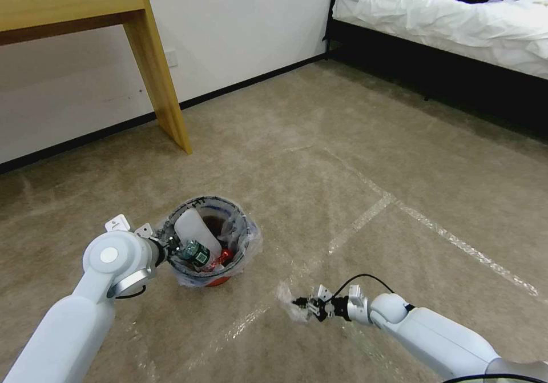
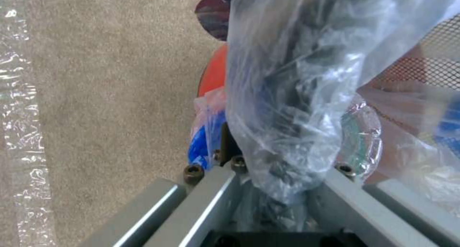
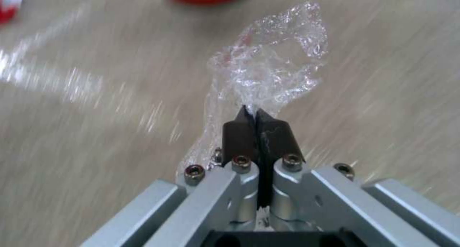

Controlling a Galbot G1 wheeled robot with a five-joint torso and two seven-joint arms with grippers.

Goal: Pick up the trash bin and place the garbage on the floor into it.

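while the floor point(image 1: 354, 143) stretches bare toward twelve o'clock, the trash bin point(image 1: 212, 245) sits at about ten o'clock from the right arm, already loaded with a white container, a green-labelled bottle point(image 1: 197, 254) and red scraps. the left gripper point(image 1: 161, 245) is at the bin's nine o'clock rim; in the left wrist view its jaws are closed on the rim and the bunched liner bag point(image 2: 287, 106), so the bin is held by its edge. loaded as it is, the bin probably hangs a little lopsided from that one-sided hold, and the slick liner could slide under the pads; a bite that includes the stiff red wall is the safer one.

the right gripper point(image 1: 305, 303) is low over the carpet at five o'clock from the bin, well apart from it. its black fingertips point(image 3: 239, 132) are pinched tight on a scrap of clear crinkled plastic point(image 3: 268, 67), the garbage in hand. the scrap looks nearly weightless, soft and slippery, liable to cling to the pads; a pinch on a gathered fold suits it.
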